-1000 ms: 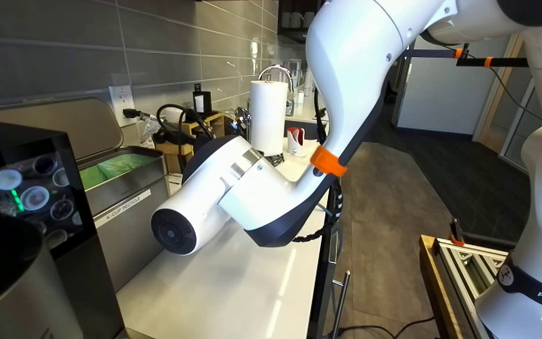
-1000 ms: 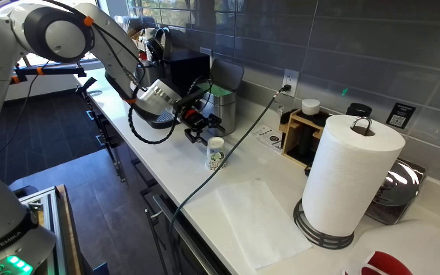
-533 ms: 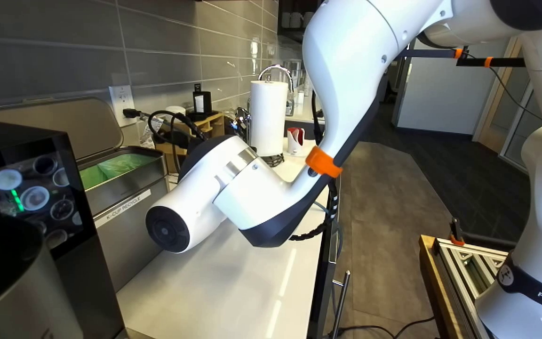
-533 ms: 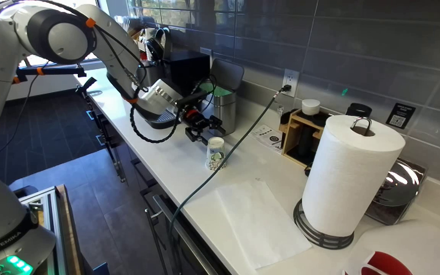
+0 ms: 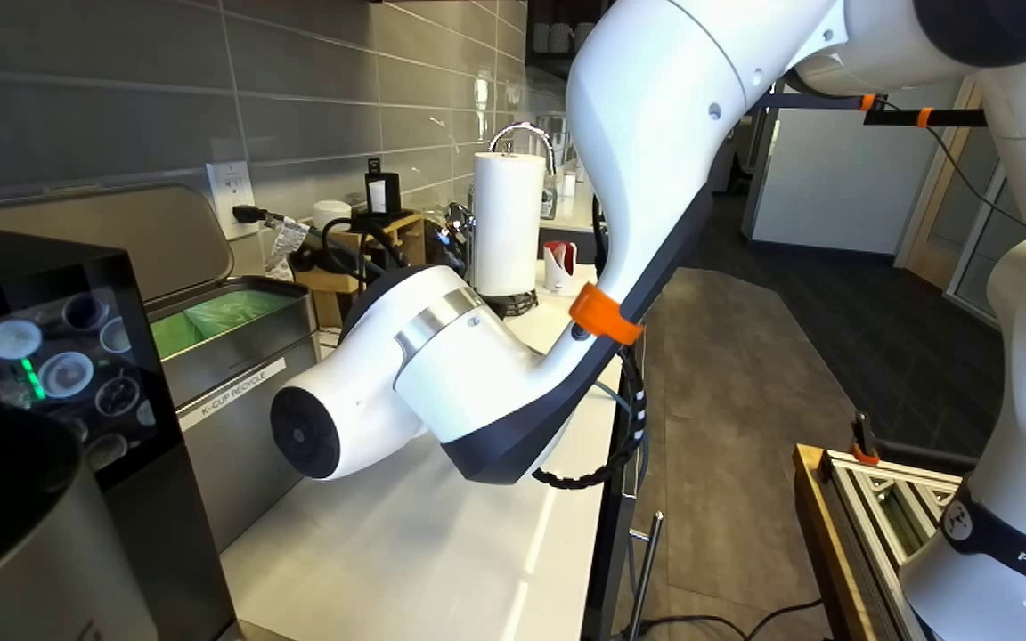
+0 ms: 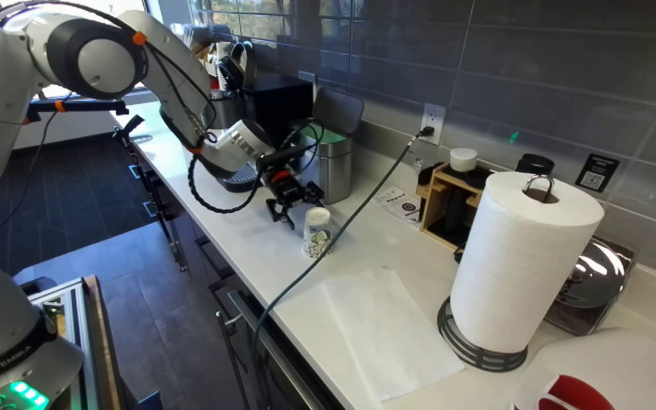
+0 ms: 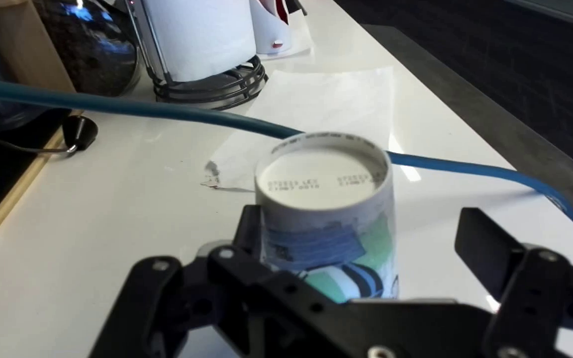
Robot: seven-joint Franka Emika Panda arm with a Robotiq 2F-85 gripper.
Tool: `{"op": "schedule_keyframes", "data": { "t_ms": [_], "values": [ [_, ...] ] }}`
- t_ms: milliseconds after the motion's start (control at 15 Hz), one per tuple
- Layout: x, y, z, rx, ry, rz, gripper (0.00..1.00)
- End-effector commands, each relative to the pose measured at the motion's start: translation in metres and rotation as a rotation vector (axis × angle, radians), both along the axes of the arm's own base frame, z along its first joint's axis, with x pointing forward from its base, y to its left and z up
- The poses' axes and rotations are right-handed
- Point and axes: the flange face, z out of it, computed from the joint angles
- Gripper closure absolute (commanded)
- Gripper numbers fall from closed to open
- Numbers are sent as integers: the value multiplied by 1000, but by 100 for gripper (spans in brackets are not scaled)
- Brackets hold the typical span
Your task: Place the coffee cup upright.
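The coffee cup (image 6: 318, 233), white paper with blue-green print, stands upside down on the counter (image 6: 259, 245), its closed base facing up. In the wrist view the cup (image 7: 324, 233) shows the recessed base with printed codes. My gripper (image 7: 361, 231) is open around it. The left finger (image 7: 249, 226) is right against or very near the cup's side; the right finger (image 7: 485, 248) is well apart from it. In an exterior view the gripper (image 6: 306, 213) is at the cup's upper part. In an exterior view the arm (image 5: 477, 383) hides gripper and cup.
A cable (image 6: 356, 213) crosses just beyond the cup. A white paper sheet (image 6: 388, 336) and a paper towel roll (image 6: 524, 262) lie farther along. A metal bin (image 6: 336, 171) and a wooden organizer (image 6: 433, 199) stand by the wall. The counter's front edge (image 6: 237, 267) is nearby.
The gripper has turned and shifted towards the counter's front edge, its fingers now on either side of the cup. The cup has slid slightly the same way.
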Motion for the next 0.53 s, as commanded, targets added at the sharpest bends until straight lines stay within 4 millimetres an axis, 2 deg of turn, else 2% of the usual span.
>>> {"op": "schedule_keyframes", "data": {
  "t_ms": [0,267,467],
  "values": [
    [7,-1,-15,23,-117,-17,0],
    [13,-1,-20,-24,-228,17,0],
    [12,-2,-18,-87,-220,47,0]
  ]
}}
